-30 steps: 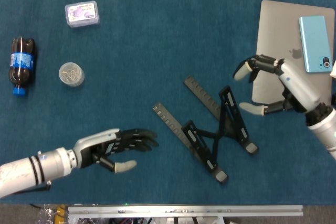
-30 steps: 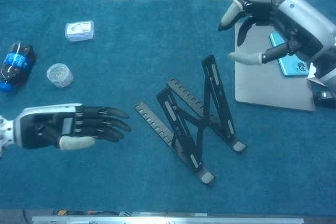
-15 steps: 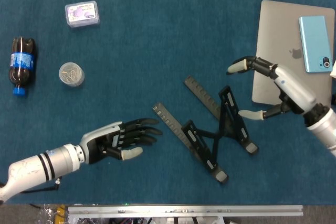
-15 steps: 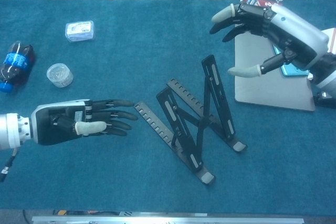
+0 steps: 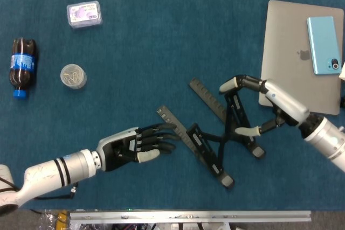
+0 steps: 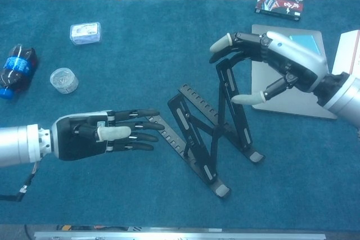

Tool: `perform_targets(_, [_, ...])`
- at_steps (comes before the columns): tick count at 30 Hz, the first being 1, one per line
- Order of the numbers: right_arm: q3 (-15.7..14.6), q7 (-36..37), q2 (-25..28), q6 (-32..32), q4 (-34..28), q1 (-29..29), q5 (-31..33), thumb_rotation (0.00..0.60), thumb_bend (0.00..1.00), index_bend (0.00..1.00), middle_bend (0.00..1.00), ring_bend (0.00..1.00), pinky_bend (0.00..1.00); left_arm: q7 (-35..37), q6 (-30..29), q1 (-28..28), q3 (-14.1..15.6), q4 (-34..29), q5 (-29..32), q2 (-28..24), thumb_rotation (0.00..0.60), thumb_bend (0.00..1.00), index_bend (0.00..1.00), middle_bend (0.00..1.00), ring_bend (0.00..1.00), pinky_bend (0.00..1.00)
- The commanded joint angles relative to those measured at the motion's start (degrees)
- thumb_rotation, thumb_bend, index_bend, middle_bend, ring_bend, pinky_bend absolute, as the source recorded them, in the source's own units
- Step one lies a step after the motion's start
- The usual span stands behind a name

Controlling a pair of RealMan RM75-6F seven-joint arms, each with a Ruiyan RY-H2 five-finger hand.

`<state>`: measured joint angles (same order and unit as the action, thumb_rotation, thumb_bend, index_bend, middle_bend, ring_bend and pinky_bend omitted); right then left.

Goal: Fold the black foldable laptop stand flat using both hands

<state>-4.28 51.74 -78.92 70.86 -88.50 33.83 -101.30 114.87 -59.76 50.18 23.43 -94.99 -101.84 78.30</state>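
The left hand (image 5: 129,149) was held flat well above the worktop (image 5: 161,52), its fingers (image 6: 138,130) stretched out nearly straight and only slightly apart, holding nothing; their tips reached over the toothed bar at the left end of the stand (image 5: 215,138), though whether they actually touched it could not be told. The right hand (image 5: 259,106) was spread wide, its fingers (image 6: 236,42) arched above the top of the stand's raised arm and the thumb out lower on the right side of that arm, so the hand bracketed the upright without closing on it; contact could not be made out in either view. The single black stand (image 6: 211,133) sat near the middle of the worktop, between the two hands, still opened up: crossed legs, two notched bars lying on the cloth toward the left, and two feet toward the near edge. To the right of it lay one grey laptop (image 5: 299,52), lid shut, with one light-blue phone (image 5: 323,44) resting on top. At the far left were one dark bottle (image 5: 21,65) with a blue cap on its side, one small round clear tub (image 5: 73,75) just beside it, and one small clear box (image 5: 84,14) further back. One printed packet (image 6: 278,2) lay at the far edge behind the laptop.
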Motion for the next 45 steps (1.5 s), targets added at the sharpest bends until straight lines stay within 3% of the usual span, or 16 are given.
perform_targets(1, [-0.7, 0.6, 0.3, 0.7, -0.4, 0.0, -0.8, 0.6, 0.1, 0.27, 0.32, 0.21, 0.29, 0.5, 0.2, 0.0, -0.4, 0.4, 0.3, 0.6, 0.6, 0.41, 0.07, 0.14, 0.14, 0.1])
perform_targets(15, [-4.3, 0.8, 3.2, 5.4, -2.5, -2.0, -4.2, 0.6, 0.1, 0.26, 0.32, 0.21, 0.29, 3.8, 0.5, -0.8, -2.0, -2.3, 3.1, 1.2, 0.6, 0.41, 0.07, 0.14, 0.14, 0.1])
perform_targets(45, [-4.2, 1.9, 2.5, 6.4, -0.7, -2.1, -3.4, 0.6, 0.1, 0.26, 0.32, 0.21, 0.29, 8.3, 9.0, -1.4, -9.5, -5.3, 11.1, 6.7, 0.6, 0.41, 0.07, 0.14, 0.14, 0.1])
